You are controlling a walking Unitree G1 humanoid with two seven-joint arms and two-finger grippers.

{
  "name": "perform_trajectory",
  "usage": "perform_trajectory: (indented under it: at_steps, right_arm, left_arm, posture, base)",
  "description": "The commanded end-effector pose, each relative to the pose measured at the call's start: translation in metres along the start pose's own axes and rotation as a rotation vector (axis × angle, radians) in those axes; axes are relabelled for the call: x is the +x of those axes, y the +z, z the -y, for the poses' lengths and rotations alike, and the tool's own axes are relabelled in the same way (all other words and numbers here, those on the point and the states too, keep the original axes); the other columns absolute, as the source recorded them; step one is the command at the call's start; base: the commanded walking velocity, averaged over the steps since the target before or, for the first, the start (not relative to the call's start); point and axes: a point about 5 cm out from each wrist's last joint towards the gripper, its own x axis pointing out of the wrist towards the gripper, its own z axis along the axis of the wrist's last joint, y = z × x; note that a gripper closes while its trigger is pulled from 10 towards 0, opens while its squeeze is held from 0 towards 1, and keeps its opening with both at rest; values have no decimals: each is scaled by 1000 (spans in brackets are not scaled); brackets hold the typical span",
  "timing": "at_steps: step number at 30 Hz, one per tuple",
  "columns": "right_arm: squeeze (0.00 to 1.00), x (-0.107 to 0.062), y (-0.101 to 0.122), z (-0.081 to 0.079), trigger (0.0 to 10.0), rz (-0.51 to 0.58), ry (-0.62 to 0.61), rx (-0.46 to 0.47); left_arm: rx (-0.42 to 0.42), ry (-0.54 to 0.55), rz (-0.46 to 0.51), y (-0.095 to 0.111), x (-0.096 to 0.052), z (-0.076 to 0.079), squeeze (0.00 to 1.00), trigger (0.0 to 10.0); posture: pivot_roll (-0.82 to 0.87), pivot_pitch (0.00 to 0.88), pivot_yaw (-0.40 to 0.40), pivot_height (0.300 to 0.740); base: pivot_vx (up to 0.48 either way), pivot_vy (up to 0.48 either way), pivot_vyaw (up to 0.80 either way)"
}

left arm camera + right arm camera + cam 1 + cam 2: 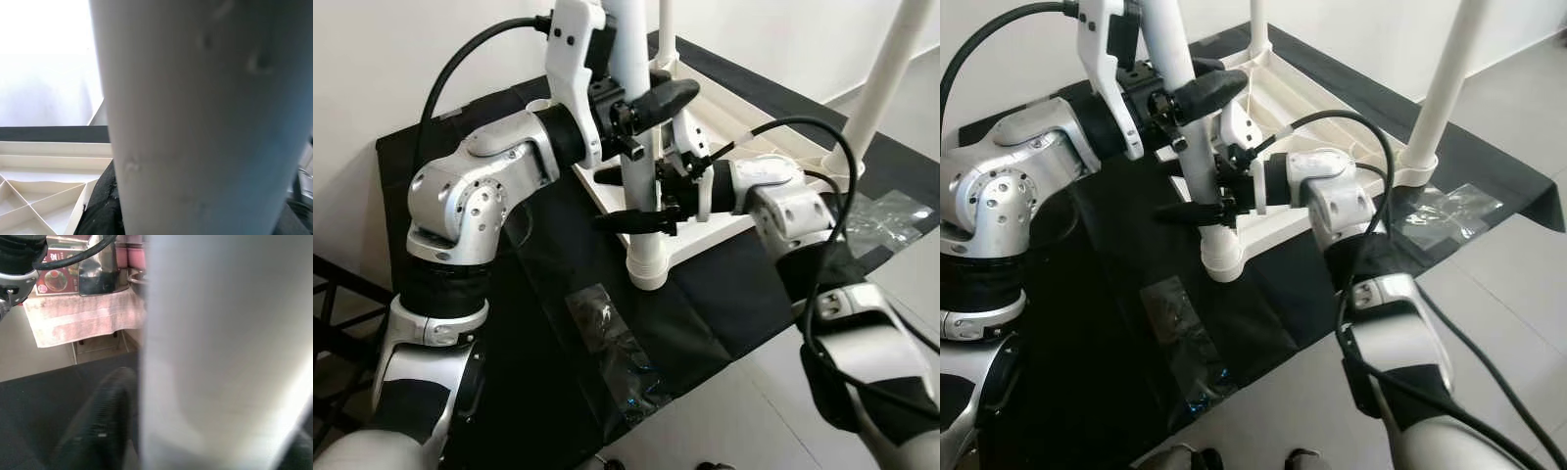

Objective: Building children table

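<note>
Unreadable red label (56,281), right wrist view

You have a black cloth (705,313) spread over a work table (744,411), with crinkled clear plastic wrappers (617,352) near you and another (886,217) at right.

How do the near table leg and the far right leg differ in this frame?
The near leg is gripped by both grippers, the left gripper higher and the right gripper lower; the far right leg stands free. The near leg sits at the tabletop's front corner, the far right leg at its right corner. Both are white round tubes standing in sockets of the upturned tabletop.
</note>
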Motion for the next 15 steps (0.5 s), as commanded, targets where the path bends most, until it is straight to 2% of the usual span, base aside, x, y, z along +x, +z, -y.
perform_trajectory:
  at_steps: [1, 11, 12, 14, 15]
  right_arm:
    - [0, 9, 1, -5, 0, 6, 100, -18]
    - [0, 7, -4, -2, 0, 11, 91, -31]
    - [0, 6, -5, -2, 0, 17, 82, -31]
    - [0, 6, -7, -2, 0, 21, 80, -31]
    - [0, 5, -8, -3, 0, 24, 76, -26]
  left_arm:
    - [-33, -5, -35, -7, -1, -1, 0, 0]
    - [-33, -12, -34, -6, 0, 0, 0, 0]
    - [-31, -2, -30, -6, 0, -1, 0, 4510]
    - [-29, 6, -26, -5, 0, -2, 0, 4510]
    - [-33, 18, -30, -6, 0, -3, 1000, 10000]
  posture:
    - [54, 171, 123, 740]
    - [55, 168, 128, 740]
    - [55, 167, 130, 740]
    - [55, 167, 130, 740]
    - [52, 169, 130, 740]
  base:
    - [0, 0, 0]
    - [0, 0, 0]
    - [0, 0, 0]
    - [0, 0, 0]
    - [0, 0, 0]
